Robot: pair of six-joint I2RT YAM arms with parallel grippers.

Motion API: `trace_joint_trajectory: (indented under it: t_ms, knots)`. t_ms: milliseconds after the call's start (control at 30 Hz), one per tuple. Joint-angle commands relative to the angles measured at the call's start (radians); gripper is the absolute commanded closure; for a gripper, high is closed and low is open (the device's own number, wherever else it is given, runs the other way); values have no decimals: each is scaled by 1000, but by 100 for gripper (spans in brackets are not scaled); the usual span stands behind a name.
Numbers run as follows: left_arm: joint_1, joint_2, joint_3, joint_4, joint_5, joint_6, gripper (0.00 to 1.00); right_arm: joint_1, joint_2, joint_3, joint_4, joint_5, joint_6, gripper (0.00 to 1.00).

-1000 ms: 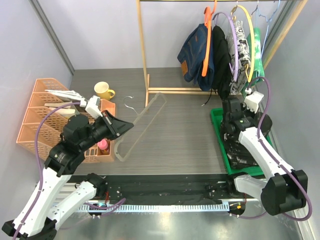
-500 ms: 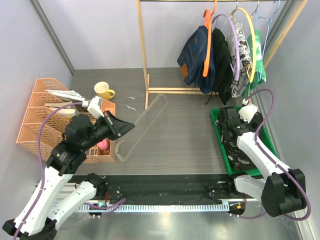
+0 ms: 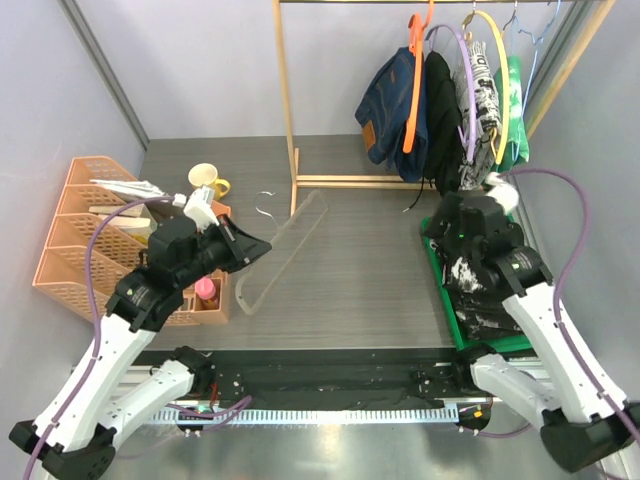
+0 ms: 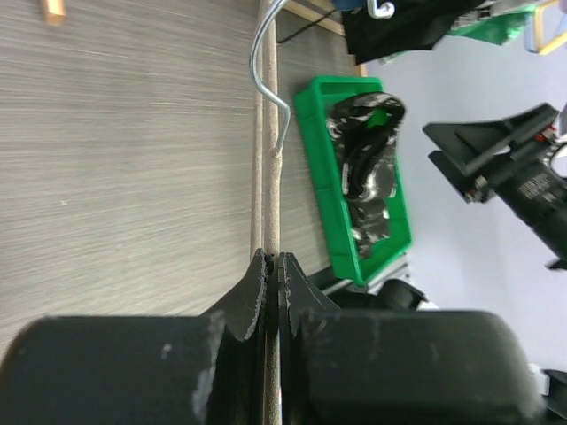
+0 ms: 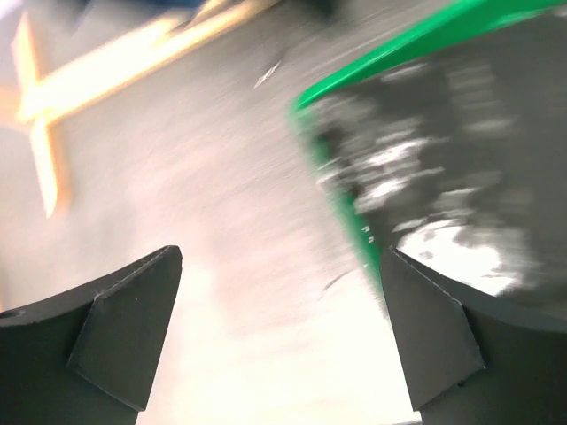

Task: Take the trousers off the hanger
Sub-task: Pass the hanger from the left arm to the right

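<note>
Your left gripper point(image 4: 273, 266) is clamped shut on a clear hanger point(image 3: 285, 250), which slants over the grey table point(image 3: 360, 280). Your right gripper point(image 5: 279, 328) hovers empty, jaws spread wide, above the edge of a green tray point(image 4: 326, 186). The marbled trousers point(image 3: 470, 290) lie crumpled in that tray. The denim pair point(image 3: 385, 105), black pair point(image 3: 440, 120), newsprint pair point(image 3: 485, 100) and green pair point(image 3: 515, 110) hang on the wooden rack point(image 3: 285, 90).

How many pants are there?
5. Four hang on the rack: navy denim, black, newspaper-print, green. The marbled pair lies in the green tray. More could hide behind.
</note>
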Motion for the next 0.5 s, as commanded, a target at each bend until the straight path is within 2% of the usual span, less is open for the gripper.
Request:
trace_joint_trajectory:
  t_ms: [0, 33, 67, 133, 167, 333, 467]
  knots:
    - [4, 47, 87, -23, -73, 66, 100, 255, 106, 48, -17, -180, -66, 0]
    - [4, 56, 104, -32, -87, 73, 100, 309, 122, 50, -2, -175, -53, 0]
    - [5, 72, 118, -61, -119, 89, 100, 428, 146, 50, 9, -166, -43, 0]
    - [4, 82, 147, -88, -149, 102, 100, 536, 186, 42, 55, -114, 6, 0]
    - [5, 87, 156, -106, -159, 115, 100, 646, 195, 33, 79, -99, 22, 0]
    - [5, 92, 205, -172, -268, 129, 100, 918, 323, 10, 233, -34, 86, 0]
    - [4, 81, 207, -206, -338, 113, 100, 1111, 487, 117, 264, 96, 14, 0]
